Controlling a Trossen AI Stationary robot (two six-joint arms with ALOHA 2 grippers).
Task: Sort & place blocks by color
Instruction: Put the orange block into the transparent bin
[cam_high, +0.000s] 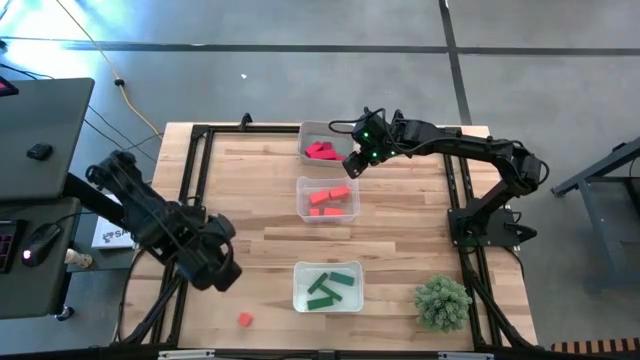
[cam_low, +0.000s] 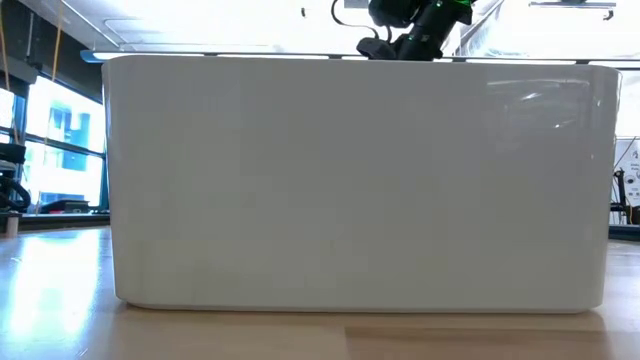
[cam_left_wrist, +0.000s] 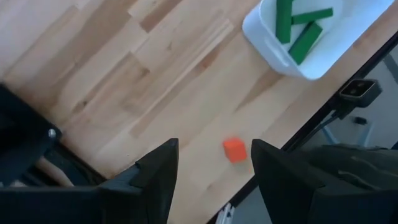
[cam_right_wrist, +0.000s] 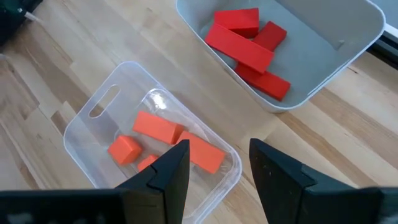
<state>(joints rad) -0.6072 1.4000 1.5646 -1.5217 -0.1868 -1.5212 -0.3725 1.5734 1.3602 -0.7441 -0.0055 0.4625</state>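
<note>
We lower the left pincer (cam_left_wrist: 211, 180), jaws apart, squarely over the lone orange-red block (cam_high: 245, 319) lying near the counter (cam_high: 250, 200) edge (right pincer (cam_right_wrist: 214, 171), also apart, waits above the trays), then close gently.

The left arm reaches in from nine o'clock toward six o'clock, its left gripper (cam_high: 222, 275) high with fingers (cam_left_wrist: 158, 174) spread apart. The right arm stretches from three o'clock toward twelve, its right gripper (cam_high: 353, 165) likewise parted, fingers (cam_right_wrist: 174, 168) empty.
</note>
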